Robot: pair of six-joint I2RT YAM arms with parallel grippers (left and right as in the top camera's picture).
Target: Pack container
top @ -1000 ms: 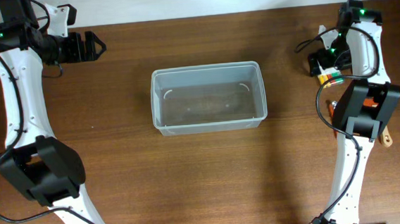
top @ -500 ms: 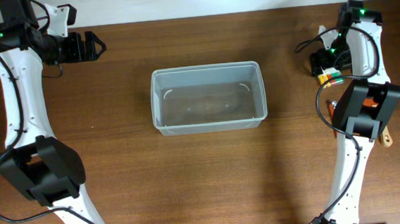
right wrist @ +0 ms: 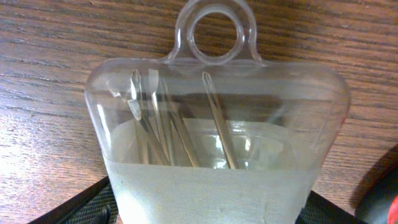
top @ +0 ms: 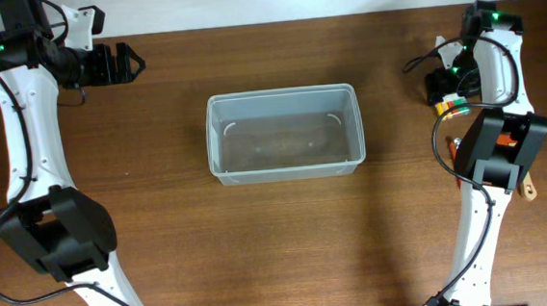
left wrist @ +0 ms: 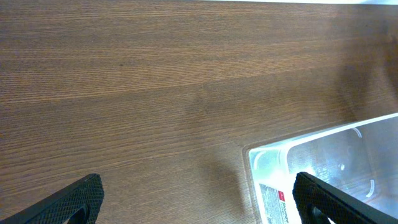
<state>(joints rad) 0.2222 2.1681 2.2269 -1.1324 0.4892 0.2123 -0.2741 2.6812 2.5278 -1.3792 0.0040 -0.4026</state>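
The right fingers (right wrist: 84,205) have narrowed in the last second around a clear case (right wrist: 214,155) of thin metal bits (right wrist: 217,124) lying on the counter (right wrist: 50,74); whether they press it yet I cannot tell; the left fingers (left wrist: 84,194) stay wide, holding nothing; the container (top: 282,138) sits mid-counter, empty, well apart from the case; a first pick looks under way.

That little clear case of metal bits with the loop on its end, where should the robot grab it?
Probably across the wide frosted body of the case, one finger on each side edge, coming down from above, the way the right gripper straddles it. It seems to lie flat on the table, and the loop is thin and small, a poor hold.
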